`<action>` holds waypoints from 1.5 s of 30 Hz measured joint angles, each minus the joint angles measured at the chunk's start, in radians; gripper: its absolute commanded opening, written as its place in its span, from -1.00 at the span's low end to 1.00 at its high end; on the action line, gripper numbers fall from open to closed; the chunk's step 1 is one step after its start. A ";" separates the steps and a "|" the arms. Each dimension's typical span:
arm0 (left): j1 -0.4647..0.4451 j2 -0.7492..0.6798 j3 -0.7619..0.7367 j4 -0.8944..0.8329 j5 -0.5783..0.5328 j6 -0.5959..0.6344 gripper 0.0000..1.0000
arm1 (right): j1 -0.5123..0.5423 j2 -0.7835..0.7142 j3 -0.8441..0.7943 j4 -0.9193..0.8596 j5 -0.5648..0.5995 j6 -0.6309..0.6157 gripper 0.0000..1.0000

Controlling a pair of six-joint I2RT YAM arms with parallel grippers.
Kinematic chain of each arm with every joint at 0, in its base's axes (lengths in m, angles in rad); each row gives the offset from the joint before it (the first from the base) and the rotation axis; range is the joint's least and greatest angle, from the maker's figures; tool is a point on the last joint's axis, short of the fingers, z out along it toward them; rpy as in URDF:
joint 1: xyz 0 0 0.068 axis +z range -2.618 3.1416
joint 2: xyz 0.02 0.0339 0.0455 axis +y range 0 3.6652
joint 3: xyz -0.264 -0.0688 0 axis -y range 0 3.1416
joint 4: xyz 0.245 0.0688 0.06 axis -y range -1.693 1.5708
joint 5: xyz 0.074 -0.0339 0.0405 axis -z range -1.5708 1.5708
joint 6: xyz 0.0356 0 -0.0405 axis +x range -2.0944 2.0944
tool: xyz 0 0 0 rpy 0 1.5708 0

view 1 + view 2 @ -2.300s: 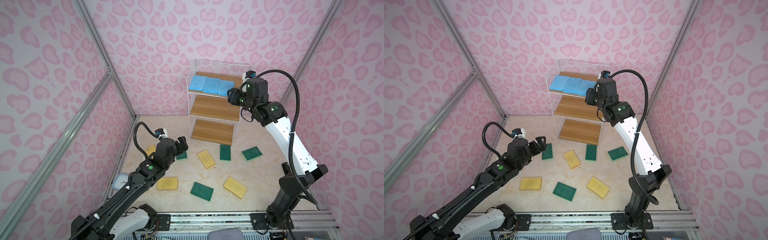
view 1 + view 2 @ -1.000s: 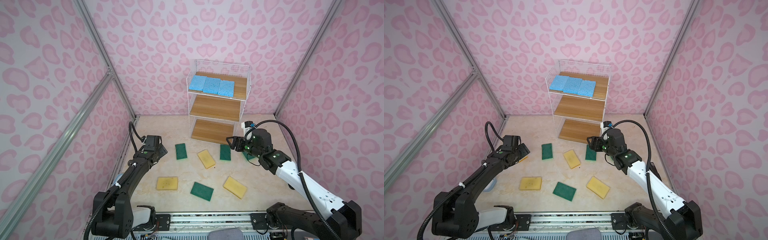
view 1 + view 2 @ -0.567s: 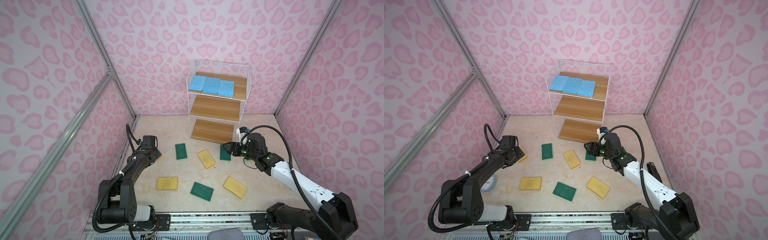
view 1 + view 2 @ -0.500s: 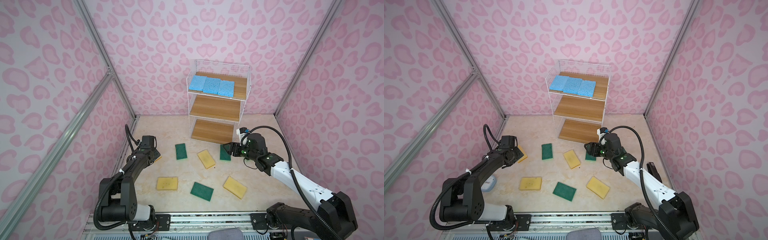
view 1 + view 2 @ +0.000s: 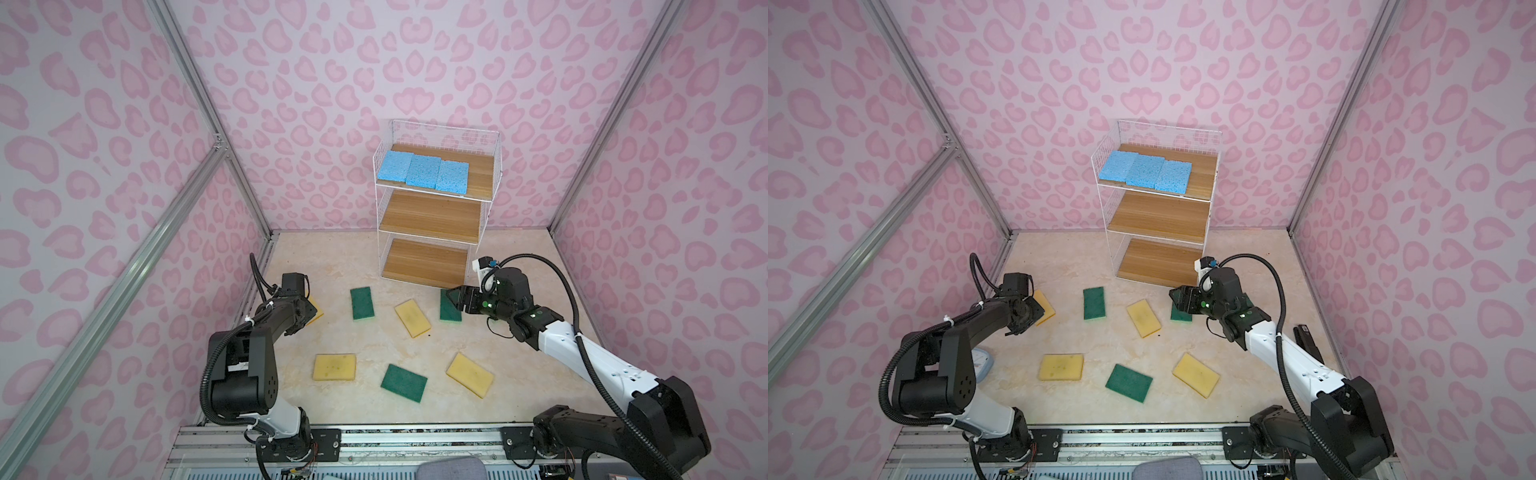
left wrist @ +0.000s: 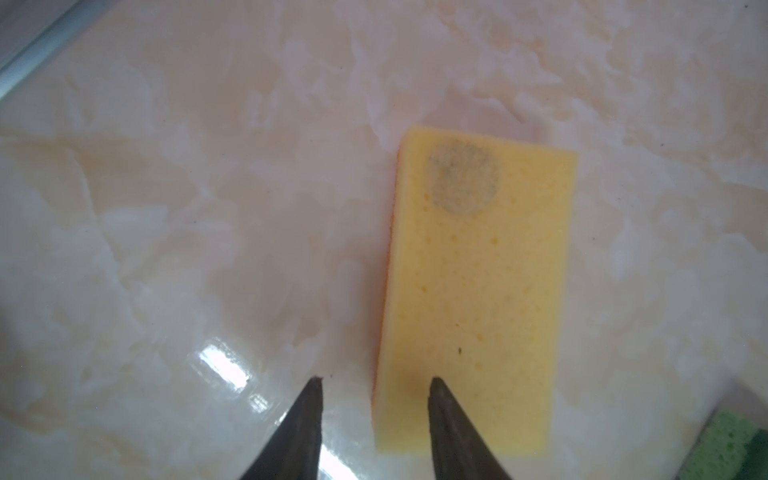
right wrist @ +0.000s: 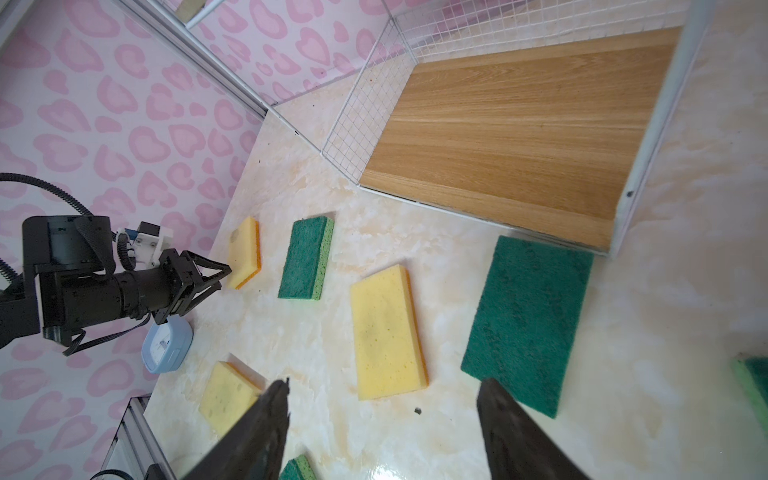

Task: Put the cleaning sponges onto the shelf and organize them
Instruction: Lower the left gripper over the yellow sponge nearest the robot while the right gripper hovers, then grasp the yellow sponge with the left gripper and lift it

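Shelf (image 5: 432, 216) at far end of floor (image 5: 511, 374); three blue sponges (image 5: 423, 170) side by side on top board (image 5: 482, 174). Right gripper (image 7: 384, 381) low over floor, jaws wide, empty, dark green sponge (image 7: 528, 324) just beside. Left gripper (image 6: 375, 380) parted, not clamped: one tip over yellow sponge (image 6: 478, 291), other over floor beside its long edge. Remaining yellow sponges (image 5: 334, 367) and green sponges (image 5: 404, 382) scattered flat on floor.

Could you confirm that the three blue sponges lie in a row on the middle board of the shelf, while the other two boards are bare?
Not quite. The blue sponges lie in a row on the top board of the shelf, not the middle one, as both top views show. The other two, the middle board and the bottom board, are indeed bare.
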 measured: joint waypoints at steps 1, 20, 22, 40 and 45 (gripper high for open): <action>0.003 0.008 -0.003 0.006 0.004 0.000 -0.19 | 0.000 0.003 0.000 0.000 -0.001 0.000 0.46; 0.008 0.026 -0.028 0.109 0.084 0.000 -0.92 | -0.002 0.019 0.021 -0.008 -0.011 0.000 0.45; 0.006 -0.002 -0.039 0.102 0.107 0.004 -0.92 | -0.002 0.019 0.021 -0.008 -0.021 0.000 0.46; -0.258 -0.282 0.008 -0.024 0.301 0.104 -0.92 | 0.053 0.044 0.013 0.044 -0.130 0.078 0.48; -0.363 -0.310 0.049 -0.049 0.344 0.105 -0.92 | 0.095 0.050 -0.010 0.091 -0.149 0.113 0.48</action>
